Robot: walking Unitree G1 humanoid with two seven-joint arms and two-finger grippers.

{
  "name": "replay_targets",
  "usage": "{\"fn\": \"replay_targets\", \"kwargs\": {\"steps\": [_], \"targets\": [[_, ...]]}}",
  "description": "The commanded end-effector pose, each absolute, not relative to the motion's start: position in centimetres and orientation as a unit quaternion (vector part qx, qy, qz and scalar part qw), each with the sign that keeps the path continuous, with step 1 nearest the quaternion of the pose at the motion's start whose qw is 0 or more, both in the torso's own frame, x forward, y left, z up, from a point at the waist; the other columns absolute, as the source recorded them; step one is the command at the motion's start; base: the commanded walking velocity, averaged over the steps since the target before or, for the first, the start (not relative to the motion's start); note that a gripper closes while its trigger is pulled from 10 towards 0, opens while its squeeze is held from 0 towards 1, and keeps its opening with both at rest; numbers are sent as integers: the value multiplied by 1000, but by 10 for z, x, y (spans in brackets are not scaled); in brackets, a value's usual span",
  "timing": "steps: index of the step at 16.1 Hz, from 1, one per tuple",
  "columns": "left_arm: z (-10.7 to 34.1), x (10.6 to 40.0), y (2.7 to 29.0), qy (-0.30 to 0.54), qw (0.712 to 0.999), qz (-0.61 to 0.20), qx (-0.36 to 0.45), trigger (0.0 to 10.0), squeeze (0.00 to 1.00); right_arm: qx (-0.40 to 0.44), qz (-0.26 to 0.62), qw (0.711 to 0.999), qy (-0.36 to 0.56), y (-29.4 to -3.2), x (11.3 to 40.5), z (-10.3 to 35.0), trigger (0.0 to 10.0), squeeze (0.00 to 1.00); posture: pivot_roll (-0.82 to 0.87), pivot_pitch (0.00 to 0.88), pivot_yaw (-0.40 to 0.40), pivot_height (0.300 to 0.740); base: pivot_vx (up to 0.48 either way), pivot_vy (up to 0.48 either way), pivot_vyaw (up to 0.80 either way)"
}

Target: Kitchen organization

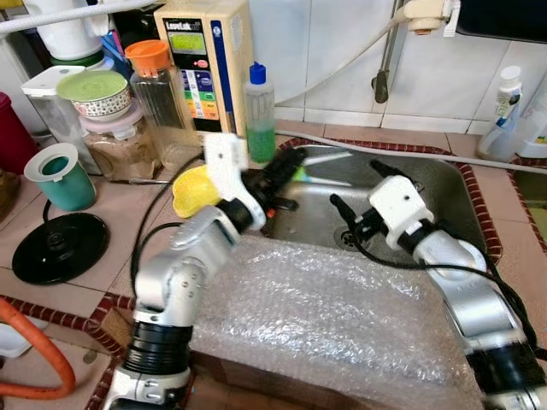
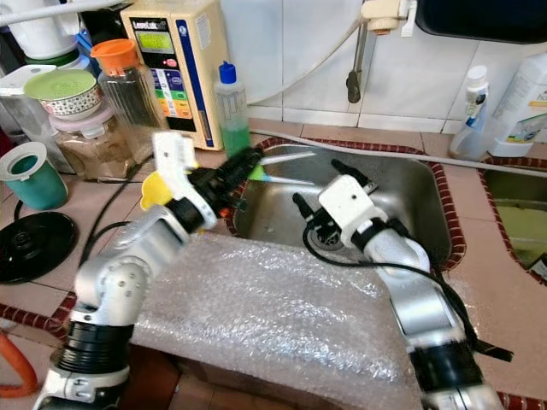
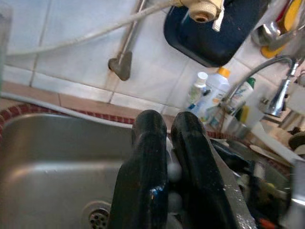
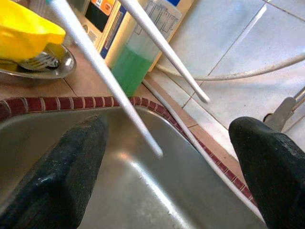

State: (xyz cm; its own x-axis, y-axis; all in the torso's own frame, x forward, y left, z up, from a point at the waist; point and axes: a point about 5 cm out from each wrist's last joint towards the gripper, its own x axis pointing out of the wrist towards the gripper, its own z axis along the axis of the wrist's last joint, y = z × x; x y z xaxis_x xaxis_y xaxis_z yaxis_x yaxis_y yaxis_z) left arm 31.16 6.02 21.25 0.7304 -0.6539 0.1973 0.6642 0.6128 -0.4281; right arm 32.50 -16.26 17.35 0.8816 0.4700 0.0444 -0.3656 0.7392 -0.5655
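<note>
Left gripper (image 1: 286,164) reaches over the sink's (image 1: 444,184) far-left corner, fingers clamped on two white chopsticks (image 2: 286,169) angling right across the basin. Right gripper (image 1: 359,195) hovers mid-sink, jaws apart.

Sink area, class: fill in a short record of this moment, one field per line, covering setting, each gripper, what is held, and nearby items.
setting: steel sink set in a tiled counter
left gripper: shut on white chopsticks, held over the sink
right gripper: open, above the sink, holding nothing
front of sink: bubble wrap
nearby: green soap bottle, yellow item on the counter
</note>
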Motion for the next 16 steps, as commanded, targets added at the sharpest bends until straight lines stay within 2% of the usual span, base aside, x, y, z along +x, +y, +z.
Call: {"fn": "replay_targets", "kwargs": {"steps": [1,9,10,11,12,14,15,16], "targets": [[215,309,58,-11,898,-372,-236,0,0,-298,222,922,-108,-158,332,179,10000,0,53,0,46,740,0,0,0],[219,312,59,-29,904,-348,-246,0,0,-309,203,924,-93,-145,361,176,10000,0,56,0,30,740,0,0,0],[220,313,60,-30,905,-346,-246,0,0,-306,208,925,-87,-143,362,172,9098,0,57,0,30,740,0,0,0],[221,313,60,-32,904,-344,-251,0,0,-307,211,924,-84,-142,362,168,3451,0,61,0,31,740,0,0,0],[222,313,60,-32,905,-343,-251,0,0,-304,209,926,-81,-141,363,165,0,0,62,0,33,740,0,0,0],[219,313,61,-26,907,-341,-248,0,0,-295,203,930,-83,-142,364,164,0,0,60,0,36,740,0,0,0],[217,315,61,-25,914,-328,-237,4784,0,-293,197,932,-85,-142,365,165,3529,0,55,0,38,740,0,0,0],[217,316,60,-25,913,-329,-241,8980,0,-295,192,932,-88,-143,365,165,6706,0,53,0,43,740,0,0,0]]}}
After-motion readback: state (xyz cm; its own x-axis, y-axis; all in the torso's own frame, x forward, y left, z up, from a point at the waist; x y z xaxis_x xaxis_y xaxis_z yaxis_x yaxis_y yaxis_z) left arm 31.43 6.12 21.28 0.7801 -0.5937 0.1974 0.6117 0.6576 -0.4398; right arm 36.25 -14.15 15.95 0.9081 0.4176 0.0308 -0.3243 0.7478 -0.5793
